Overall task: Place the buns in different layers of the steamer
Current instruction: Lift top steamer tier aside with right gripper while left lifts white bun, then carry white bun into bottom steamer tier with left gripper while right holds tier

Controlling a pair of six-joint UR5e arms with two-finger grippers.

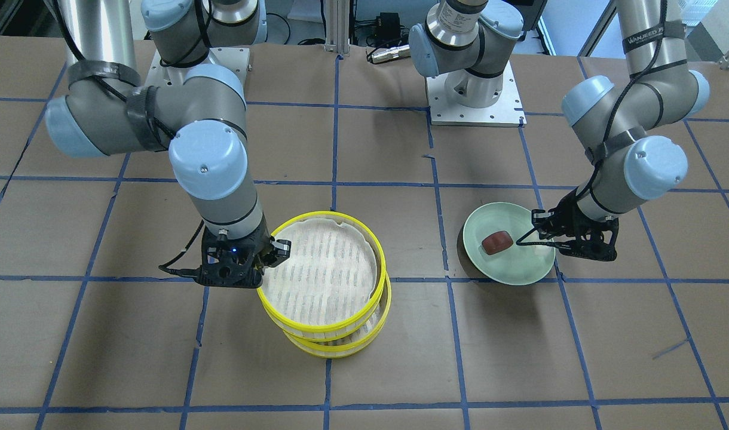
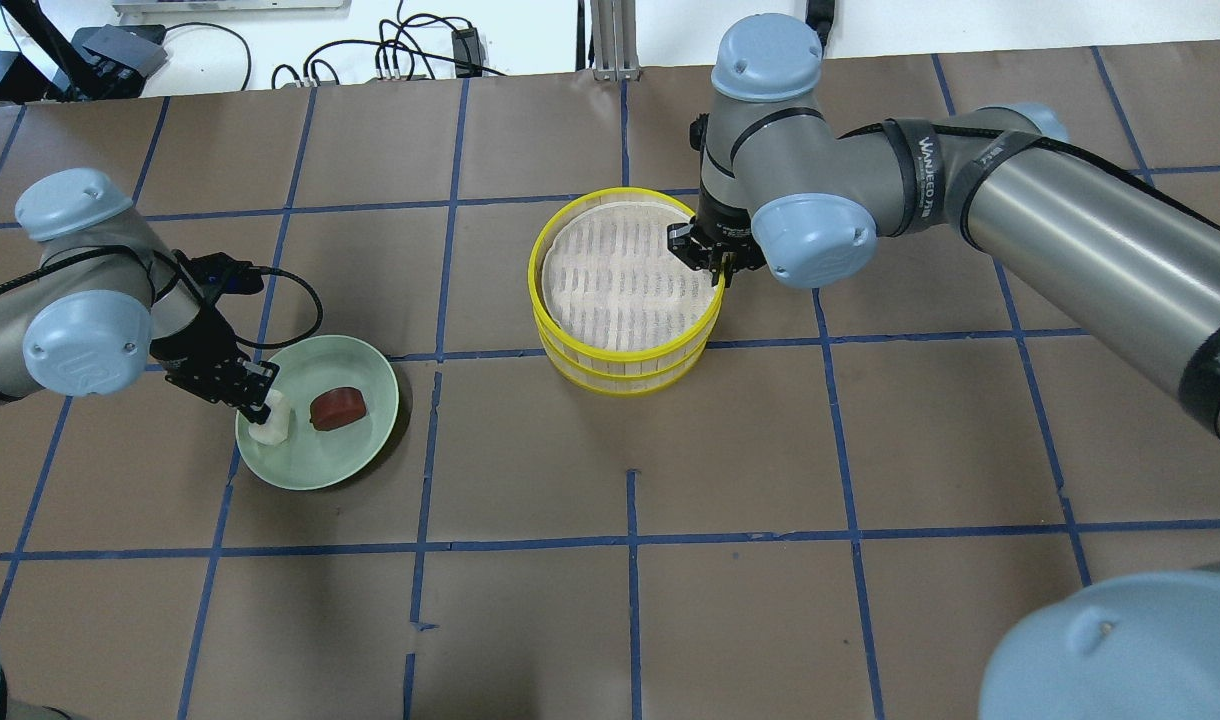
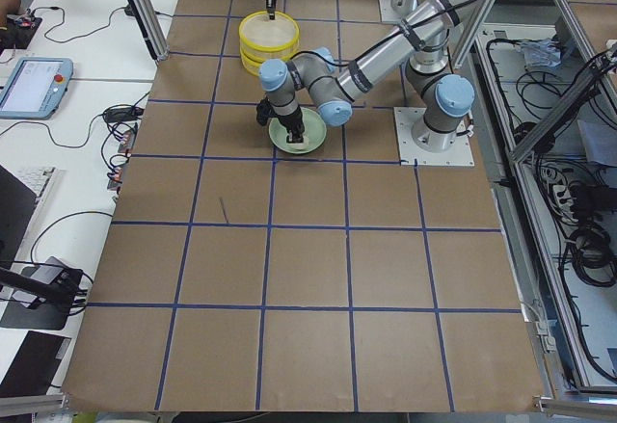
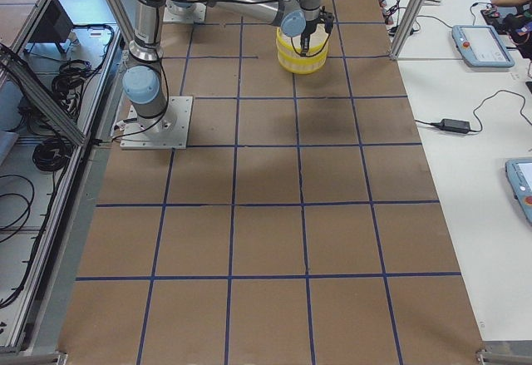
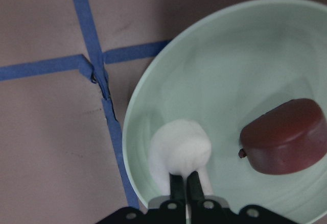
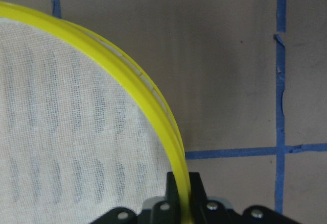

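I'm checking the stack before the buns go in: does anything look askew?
The top steamer tray sits off-centre and seemingly tilted over the lower tray, its rim pinched by the right gripper. Nothing looks spilled or damaged.

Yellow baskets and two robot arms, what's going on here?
The robot is sorting two buns into a two-layer steamer. Its left end effector is pinching the white bun on the green plate, where the reddish-brown bun lies beside it. Its right end effector is clamped on the yellow rim of the top tray, which sits slightly askew on the lower tray. The top tray is empty, so no bun shows in the steamer yet.
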